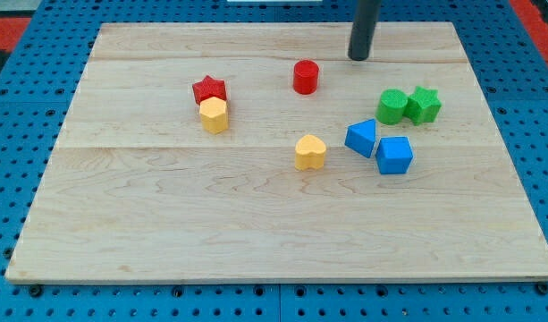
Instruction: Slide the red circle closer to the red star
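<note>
Near edge of the board (282,259): bare wood, nothing standing on it.

Middle band, from the view's left: yellow hexagon (214,115), touching the red star (209,89) just above it. Yellow heart (310,152) near centre. To its right, blue wedge (362,138) and blue cube (394,155), close together, possibly touching; the angle does not settle it.

Farther back: red circle (306,77), standing alone, well apart from the star on its left, roughly level with it in the view. Over on the right, green round block (392,106) and green star (424,105), side by side and touching.

Farthest: my tip (359,57), moving near the top edge, up and to the right of the circle, not touching it. No pincer on this rig, only the bare rod, so nothing is grasped or released.

The relation that matters: star lies to the left of the circle; tip lies on the circle's upper right. So the tip is already on the proper side, but slightly too far toward the view's top. Judgement: a push from here would drive the circle left and downward, perhaps toward the hexagon instead of the star. Dropping the tip a little to sit straight right of the circle would likely give a cleaner leftward line. The lane between circle and star looks free of blocks.
</note>
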`<action>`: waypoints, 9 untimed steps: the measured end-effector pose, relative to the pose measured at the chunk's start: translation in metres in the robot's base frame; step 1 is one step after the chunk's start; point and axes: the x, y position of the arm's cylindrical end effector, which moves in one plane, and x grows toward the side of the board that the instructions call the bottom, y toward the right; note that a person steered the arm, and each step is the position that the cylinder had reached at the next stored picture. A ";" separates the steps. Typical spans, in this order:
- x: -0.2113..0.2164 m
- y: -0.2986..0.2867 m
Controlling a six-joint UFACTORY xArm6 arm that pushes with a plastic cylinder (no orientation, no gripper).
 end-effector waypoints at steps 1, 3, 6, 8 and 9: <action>0.008 -0.046; 0.040 -0.056; 0.061 -0.033; 0.084 -0.065; 0.084 -0.065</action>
